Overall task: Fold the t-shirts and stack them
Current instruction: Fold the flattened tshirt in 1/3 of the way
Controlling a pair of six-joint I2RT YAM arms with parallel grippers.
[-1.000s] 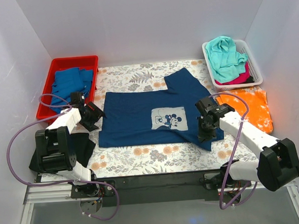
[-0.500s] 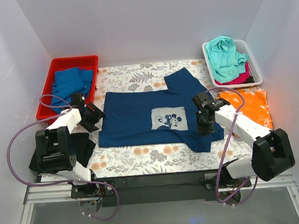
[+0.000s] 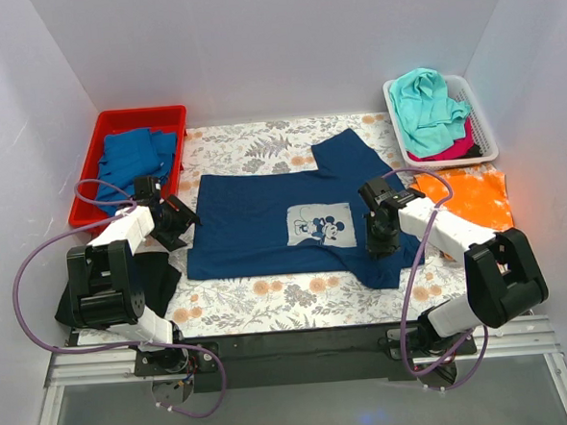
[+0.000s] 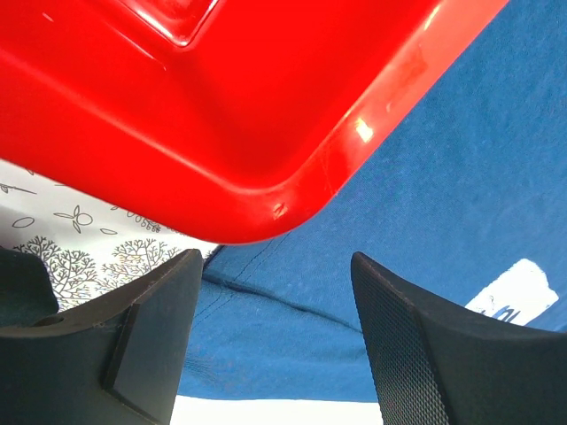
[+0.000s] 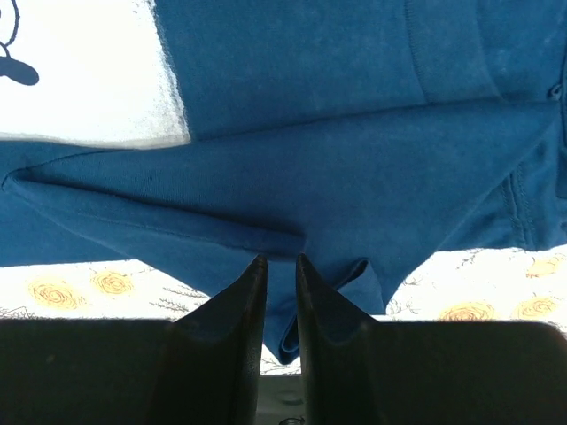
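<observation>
**Right gripper (image 3: 379, 237) let go and moved inward**

Within 1 second it shifted from the navy t-shirt's (image 3: 265, 223) near-right flap toward the print, fingers narrowly parted, gripping nothing. Left gripper (image 4: 275, 266) spread, empty. The shirt lay mid-table, its folding judged unfinished.

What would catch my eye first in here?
The navy shirt with its pale mouse print, spread flat in the middle. Then the bright colours: a red bin of blue shirts at the back left, a white basket heaped with a teal shirt at the back right, and an orange shirt lying in front of it.
</observation>
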